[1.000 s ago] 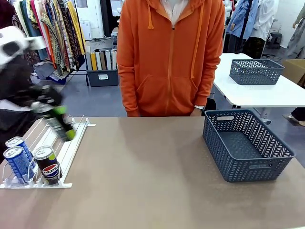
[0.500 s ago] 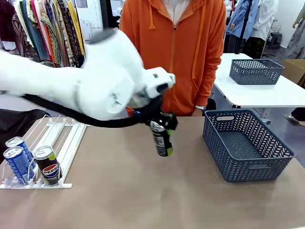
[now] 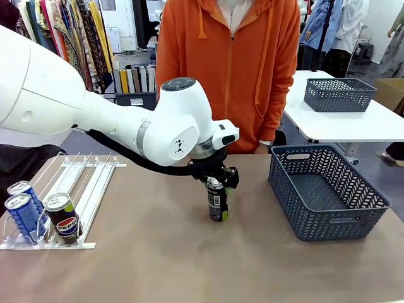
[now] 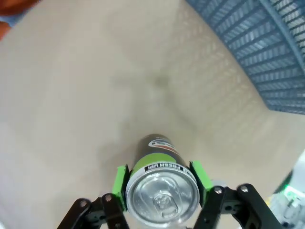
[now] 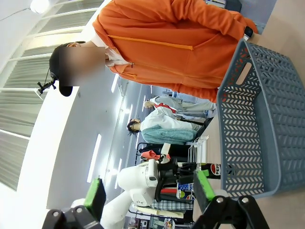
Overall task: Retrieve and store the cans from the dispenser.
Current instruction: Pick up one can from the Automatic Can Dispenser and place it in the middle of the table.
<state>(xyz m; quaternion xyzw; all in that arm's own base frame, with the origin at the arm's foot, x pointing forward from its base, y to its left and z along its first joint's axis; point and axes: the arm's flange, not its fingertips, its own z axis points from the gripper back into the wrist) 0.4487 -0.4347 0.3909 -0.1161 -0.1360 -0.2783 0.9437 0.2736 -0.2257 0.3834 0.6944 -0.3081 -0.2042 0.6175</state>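
Left gripper [image 3: 216,188] is clenched on the top of a slim black-and-green drink can [image 3: 216,205], held upright near the middle of the brown worktop [image 3: 158,265]. It is between the white railed plastic dispenser [image 3: 95,189] at the left edge and the blue-grey woven-pattern basket [image 3: 328,221] at the right edge. Two blue cans [image 3: 24,211] and a black Pepsi can [image 3: 63,219] stand at the dispenser's front lip. Right gripper [image 5: 148,191] is spread, grasping nothing.

blue cans [image 3: 24,193] [image 3: 23,216]: 2 | black cans [image 3: 63,219] [image 3: 216,205]: 2 | dispenser [image 3: 95,189]: 1 | baskets [image 3: 341,224] [image 3: 338,98]: 2
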